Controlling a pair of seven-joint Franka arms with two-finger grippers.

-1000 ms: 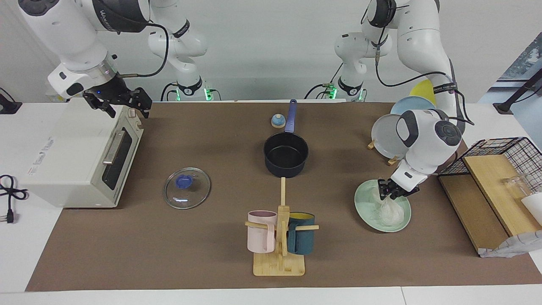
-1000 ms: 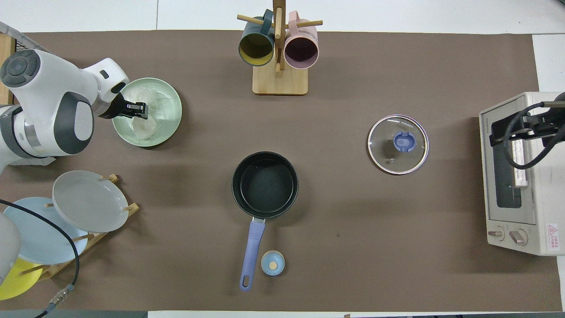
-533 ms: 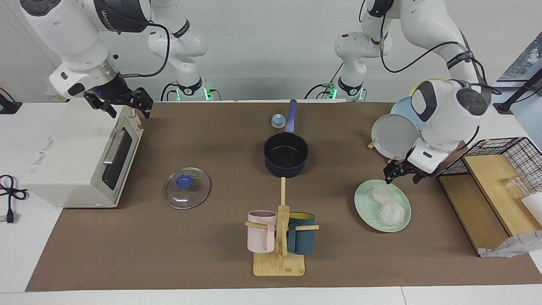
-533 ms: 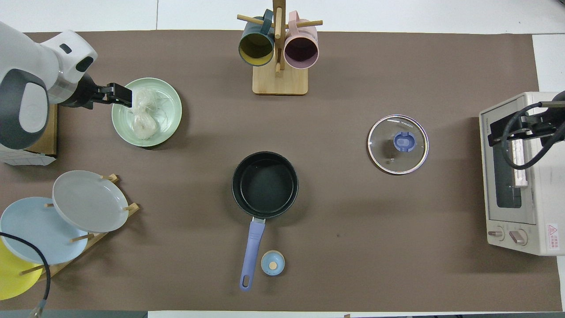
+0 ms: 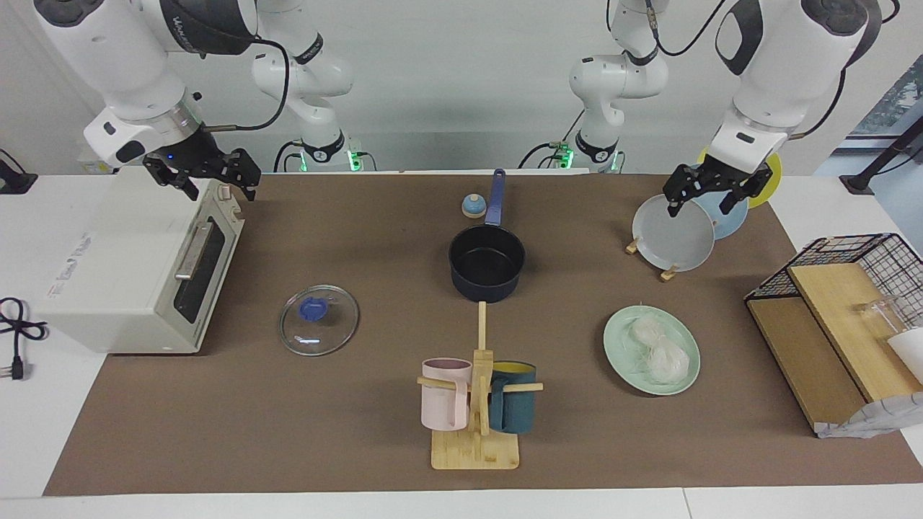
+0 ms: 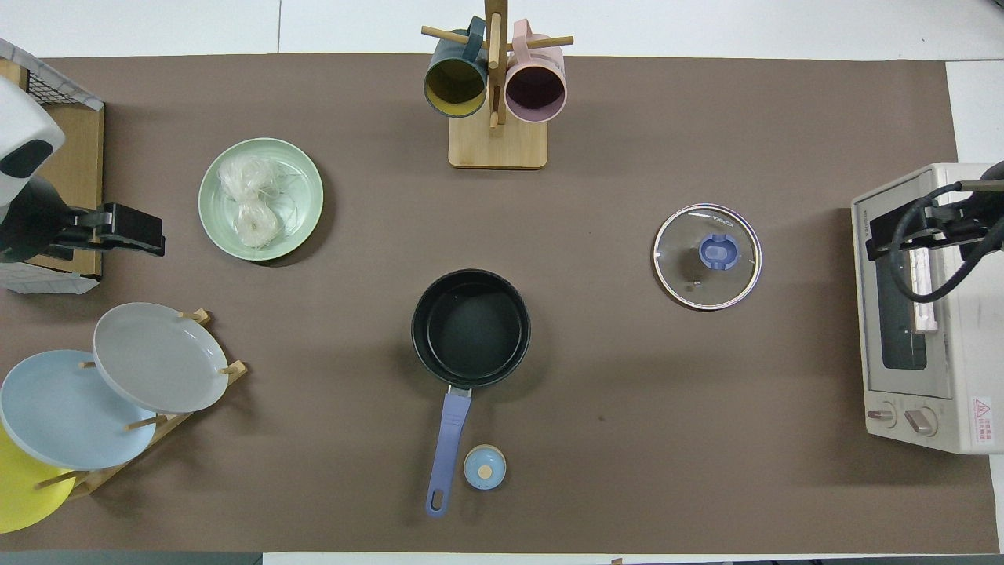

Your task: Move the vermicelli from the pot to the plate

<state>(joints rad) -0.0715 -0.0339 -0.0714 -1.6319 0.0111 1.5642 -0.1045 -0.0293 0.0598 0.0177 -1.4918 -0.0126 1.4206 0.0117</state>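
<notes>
**Noodles on the green plate, pot empty, both arms raised**

Nearest the robots, the left gripper is held up over the rack of plates, fingers spread apart and nothing between them; its arm is bent high above the table's end. The right gripper is held over the toaster oven, jaws likewise spread and empty, with its arm waiting there. A small red warning label is seen on the oven's top by the knobs, and grey lettering on its side, but neither can be read.

The pot is found in the middle of the table, empty, its blue handle turned toward the robots, with a small blue knob just beside the handle. A glass lid is laid toward the right arm's end.

Farther out, the vermicelli is seen resting on the plate, toward the left arm's end. Farthest of all, two mugs are hung on a wooden stand
</notes>
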